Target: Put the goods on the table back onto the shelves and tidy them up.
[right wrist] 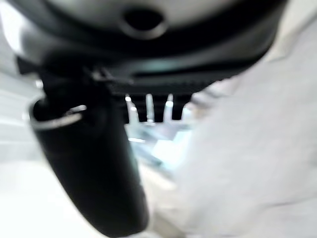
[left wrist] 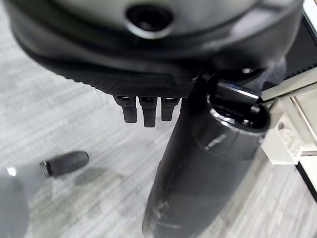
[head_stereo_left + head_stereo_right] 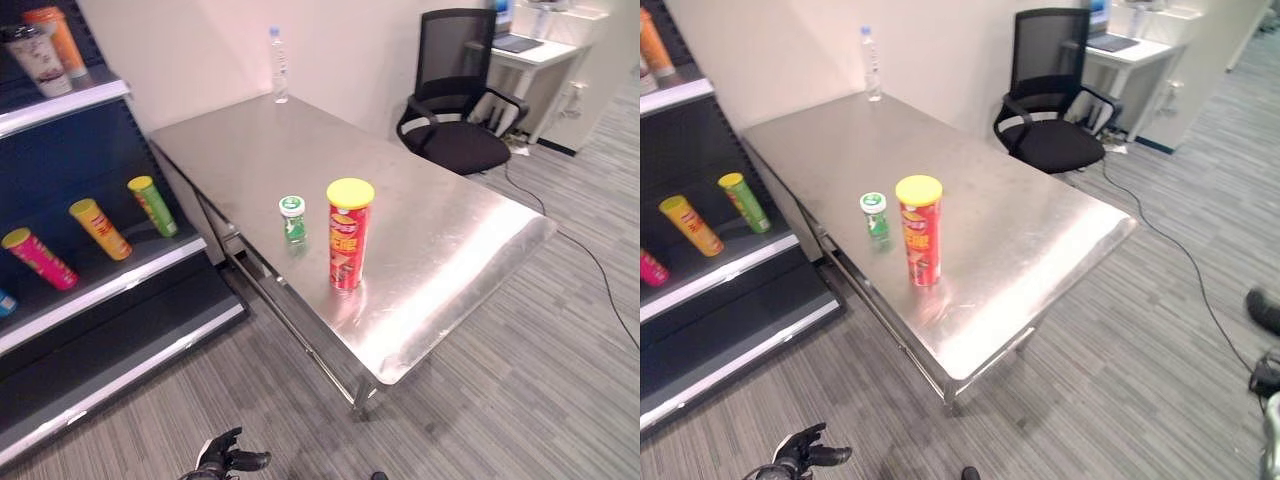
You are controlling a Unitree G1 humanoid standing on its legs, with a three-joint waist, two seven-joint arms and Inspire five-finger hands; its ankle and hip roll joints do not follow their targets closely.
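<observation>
Down by the grey striped floor [image 3: 480, 400], the left hand [image 3: 222, 455] hangs with fingers spread loose, holding nothing; the right hand [image 1: 94, 163] is too blurred to tell its fingers. On the steel table [image 3: 450, 260] stand a red can [image 3: 348, 235] (yellow lid) and, just beside it, a small green bottle [image 3: 292, 219]. Leftward, shelves [image 3: 100, 290] hold upright cans. Farther back stand a water bottle [image 3: 279, 65] and a black chair [image 3: 455, 95].

Steel table [image 3: 430, 250]: red can [image 3: 348, 236], green jar [image 3: 292, 219], bottle [image 3: 279, 66]
</observation>
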